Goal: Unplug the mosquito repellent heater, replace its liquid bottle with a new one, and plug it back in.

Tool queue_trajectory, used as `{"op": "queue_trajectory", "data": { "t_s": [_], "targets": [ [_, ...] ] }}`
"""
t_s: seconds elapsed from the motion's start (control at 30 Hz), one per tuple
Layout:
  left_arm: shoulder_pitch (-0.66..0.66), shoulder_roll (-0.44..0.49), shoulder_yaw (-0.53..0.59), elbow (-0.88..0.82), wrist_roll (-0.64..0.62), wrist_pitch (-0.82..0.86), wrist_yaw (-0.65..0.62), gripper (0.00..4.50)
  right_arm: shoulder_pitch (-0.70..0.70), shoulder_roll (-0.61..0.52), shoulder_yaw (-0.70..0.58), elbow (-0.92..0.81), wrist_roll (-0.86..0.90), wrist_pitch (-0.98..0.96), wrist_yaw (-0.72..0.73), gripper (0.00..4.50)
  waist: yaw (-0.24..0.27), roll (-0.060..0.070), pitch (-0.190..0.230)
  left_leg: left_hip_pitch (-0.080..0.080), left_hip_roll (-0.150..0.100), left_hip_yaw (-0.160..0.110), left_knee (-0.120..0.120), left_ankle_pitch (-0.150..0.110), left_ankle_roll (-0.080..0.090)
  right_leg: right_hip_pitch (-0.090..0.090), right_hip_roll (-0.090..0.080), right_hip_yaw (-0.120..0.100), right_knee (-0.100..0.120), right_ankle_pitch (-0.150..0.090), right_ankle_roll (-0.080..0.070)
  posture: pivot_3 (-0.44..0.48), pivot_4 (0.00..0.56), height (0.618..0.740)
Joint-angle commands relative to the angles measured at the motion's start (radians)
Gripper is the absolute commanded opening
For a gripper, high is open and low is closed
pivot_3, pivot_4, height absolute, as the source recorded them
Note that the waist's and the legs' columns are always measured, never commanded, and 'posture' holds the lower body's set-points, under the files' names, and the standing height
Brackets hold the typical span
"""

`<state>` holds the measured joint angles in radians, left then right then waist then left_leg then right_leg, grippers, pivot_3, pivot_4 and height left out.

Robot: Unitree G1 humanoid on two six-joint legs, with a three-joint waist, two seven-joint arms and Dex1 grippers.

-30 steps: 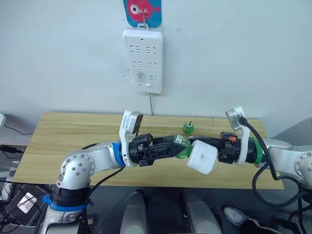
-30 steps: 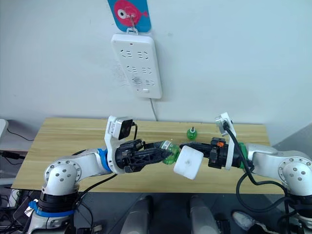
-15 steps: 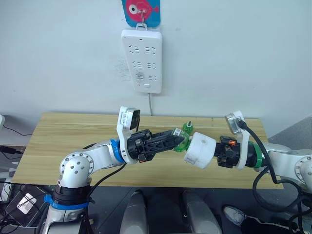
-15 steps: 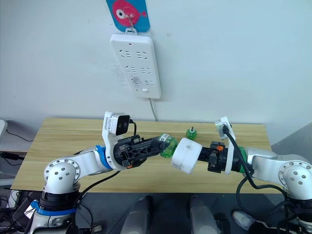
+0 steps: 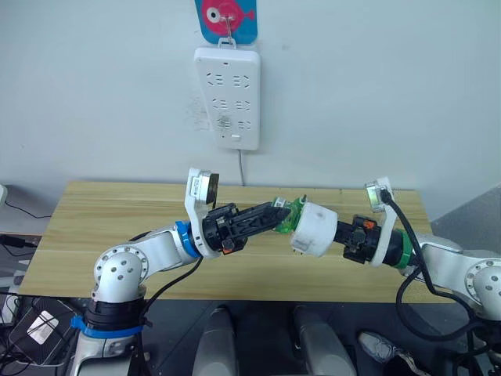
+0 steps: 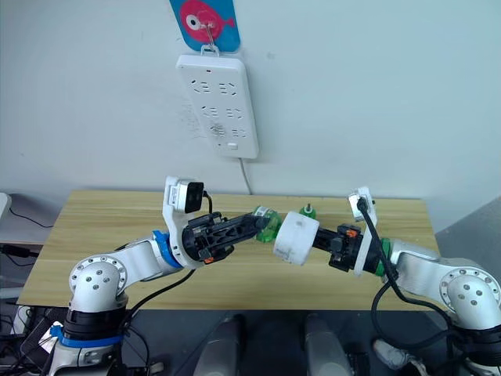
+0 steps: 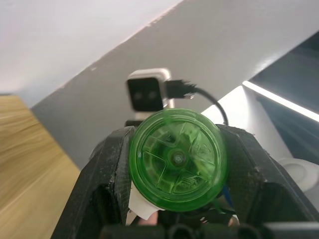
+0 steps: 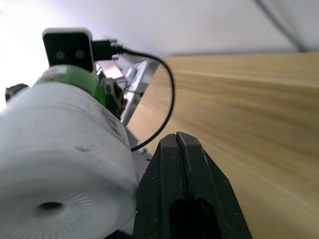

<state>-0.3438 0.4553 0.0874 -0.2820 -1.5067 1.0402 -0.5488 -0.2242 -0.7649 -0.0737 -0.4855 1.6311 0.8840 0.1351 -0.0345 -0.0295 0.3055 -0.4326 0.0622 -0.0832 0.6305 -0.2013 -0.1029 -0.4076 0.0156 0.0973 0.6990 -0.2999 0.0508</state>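
- Left tool (image 5: 275, 216) clamped on a green bottle (image 7: 175, 159), held above the wooden counter (image 5: 102, 211).
- Right tool (image 5: 338, 235) is closed beside the white heater (image 5: 314, 230); bottle's far end meets the heater.
- Second small green bottle (image 6: 308, 211) stands on the counter behind the heater.
- White power strip (image 5: 228, 95) hangs on the wall under a blue-and-pink hook plate (image 5: 228, 19), cord running down.

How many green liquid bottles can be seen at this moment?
2. One green bottle is clamped in the left tool, held against the white heater beside the right tool. The second bottle stands on the table behind them, partly hidden.
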Motion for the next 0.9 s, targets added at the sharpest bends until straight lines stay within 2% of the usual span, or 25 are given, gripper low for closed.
{"op": "queue_trajectory", "data": {
  "t_s": [0.03,0.17,0.37,0.4,0.53,0.73,0.9],
  "targets": [
    [0.008,0.000,0.031,-0.005,-0.016,-0.013,0.014,2.29,0.009,-0.056,-0.077,-0.005,-0.104,-0.011,0.096,0.56,0.000,0.000,0.000,0.000,0.000,0.000,0.000,0.000,0.000,0.000,0.000,0.000,0.000,0.000,0.000,-0.052,0.257,0.735],
    [0.014,0.001,0.049,0.020,-0.020,-0.016,0.035,2.29,0.097,-0.215,-0.125,-0.019,-0.337,-0.028,0.337,1.98,0.004,0.000,0.000,0.000,0.000,0.000,0.000,0.000,0.000,0.000,0.000,0.000,-0.001,0.000,0.000,-0.053,0.254,0.735],
    [0.016,0.023,0.052,0.032,-0.001,0.004,-0.001,2.29,0.177,-0.300,-0.203,-0.128,-0.458,-0.077,0.567,4.26,-0.001,0.000,0.000,0.000,0.000,0.000,0.000,0.000,0.000,0.000,0.000,0.000,0.000,0.000,0.000,-0.074,0.253,0.735],
    [0.013,0.027,0.047,0.032,0.005,0.007,-0.013,2.29,0.171,-0.301,-0.200,-0.159,-0.470,-0.087,0.585,4.50,-0.003,0.000,0.000,0.000,0.000,0.000,0.000,0.000,0.000,0.000,0.000,0.000,0.000,0.000,0.000,-0.078,0.252,0.735],
    [0.003,0.029,0.039,0.037,0.022,0.007,-0.035,2.29,0.132,-0.283,-0.174,-0.216,-0.489,-0.093,0.591,4.50,-0.006,0.000,-0.001,0.000,0.000,0.000,0.000,0.000,0.000,0.000,0.000,0.000,0.000,0.000,0.000,-0.085,0.252,0.735],
    [-0.016,0.009,0.031,0.040,0.021,0.010,-0.036,2.29,0.016,-0.196,-0.085,-0.227,-0.431,-0.032,0.453,4.50,-0.010,-0.001,-0.001,0.000,0.000,0.000,0.000,0.000,0.000,0.000,0.000,0.000,0.000,0.000,0.000,-0.079,0.254,0.735],
    [-0.014,0.005,0.033,0.033,0.017,0.014,-0.032,2.29,-0.005,-0.133,-0.052,-0.227,-0.426,-0.008,0.393,4.50,-0.010,-0.001,-0.001,0.000,0.000,0.000,0.000,0.000,0.000,0.000,-0.001,0.000,0.000,0.000,0.000,-0.078,0.255,0.735]
  ]
}}
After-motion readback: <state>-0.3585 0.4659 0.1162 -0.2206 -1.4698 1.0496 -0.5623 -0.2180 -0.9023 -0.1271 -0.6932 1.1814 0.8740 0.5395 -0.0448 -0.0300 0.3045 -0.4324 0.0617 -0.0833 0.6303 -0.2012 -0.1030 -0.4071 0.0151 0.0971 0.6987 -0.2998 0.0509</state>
